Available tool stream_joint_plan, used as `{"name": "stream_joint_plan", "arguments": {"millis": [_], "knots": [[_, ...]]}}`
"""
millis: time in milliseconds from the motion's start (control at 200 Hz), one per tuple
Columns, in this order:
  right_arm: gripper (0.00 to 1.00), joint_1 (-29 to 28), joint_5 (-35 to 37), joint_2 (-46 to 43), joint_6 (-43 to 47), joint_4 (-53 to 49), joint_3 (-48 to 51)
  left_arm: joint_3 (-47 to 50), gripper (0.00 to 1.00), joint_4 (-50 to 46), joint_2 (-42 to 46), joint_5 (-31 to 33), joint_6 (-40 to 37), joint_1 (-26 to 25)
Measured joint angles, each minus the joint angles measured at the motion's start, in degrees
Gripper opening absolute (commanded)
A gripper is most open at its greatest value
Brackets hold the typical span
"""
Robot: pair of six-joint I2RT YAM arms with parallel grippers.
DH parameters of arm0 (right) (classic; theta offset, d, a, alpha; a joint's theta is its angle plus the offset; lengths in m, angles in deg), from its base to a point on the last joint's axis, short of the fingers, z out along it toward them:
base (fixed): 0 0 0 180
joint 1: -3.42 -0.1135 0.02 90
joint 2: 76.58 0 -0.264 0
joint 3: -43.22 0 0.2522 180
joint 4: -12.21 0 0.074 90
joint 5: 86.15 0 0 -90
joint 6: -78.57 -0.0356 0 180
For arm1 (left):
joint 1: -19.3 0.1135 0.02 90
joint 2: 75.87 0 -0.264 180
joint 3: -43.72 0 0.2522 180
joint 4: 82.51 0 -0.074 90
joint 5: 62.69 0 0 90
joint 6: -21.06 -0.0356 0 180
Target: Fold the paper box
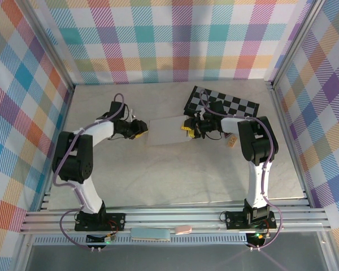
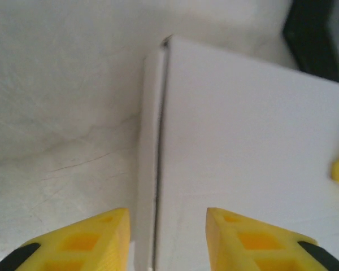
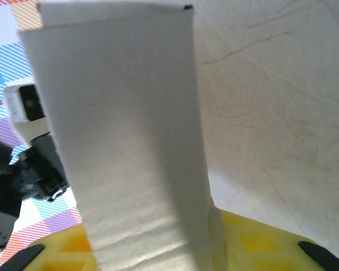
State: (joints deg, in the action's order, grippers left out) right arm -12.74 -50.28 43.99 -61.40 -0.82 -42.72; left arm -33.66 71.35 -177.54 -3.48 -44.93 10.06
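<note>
Noted risk of paper box (image 1: 166, 131) slipping or creasing askew, with left hand (image 2: 166, 226) spread astride its edge, gripping nothing, and pinch by right hand (image 3: 158, 248) on panel impossible to confirm.

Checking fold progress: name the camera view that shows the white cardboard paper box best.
Top external: the white cardboard paper box shows most of its outline there. The left wrist view shows one creased edge close up; the right wrist view shows one blurred panel at close range.
</note>
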Motion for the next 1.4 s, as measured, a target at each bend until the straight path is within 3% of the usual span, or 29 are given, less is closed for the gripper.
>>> {"name": "stream_joint_plan", "arguments": {"millis": [130, 295, 410, 525, 815, 1080, 1400], "knots": [[0.35, 0.1, -0.5, 0.0, -2.8, -2.2, -0.4, 3.5, 0.44, 6.7, 8.0, -0.7, -1.8, 0.0], [0.33, 0.8, -1.8, -0.1, -4.9, -12.0, -4.2, 5.9, 0.47, 9.5, 17.2, -3.1, -12.1, -2.0], [0.32, 1.5, -2.8, -0.6, -4.8, -21.0, -6.9, 3.9, 0.49, 3.6, 19.1, -4.8, -24.0, -5.8], [0.31, 2.3, -3.8, -1.1, -4.6, -29.5, -8.8, 4.1, 0.60, -2.3, 20.5, -4.5, -35.7, -10.9], [0.31, 3.8, -6.1, -1.2, -3.6, -43.0, -10.1, 3.8, 0.62, -13.6, 23.1, 2.2, -56.6, -16.9], [0.31, 3.9, -7.1, -1.6, -3.6, -46.9, -9.5, 3.7, 0.64, -15.9, 21.7, 8.9, -65.4, -21.8], [0.31, 3.9, -8.0, -2.3, -4.1, -48.0, -7.6, 2.1, 0.64, -14.4, 15.1, 14.0, -70.0, -25.1]]}}
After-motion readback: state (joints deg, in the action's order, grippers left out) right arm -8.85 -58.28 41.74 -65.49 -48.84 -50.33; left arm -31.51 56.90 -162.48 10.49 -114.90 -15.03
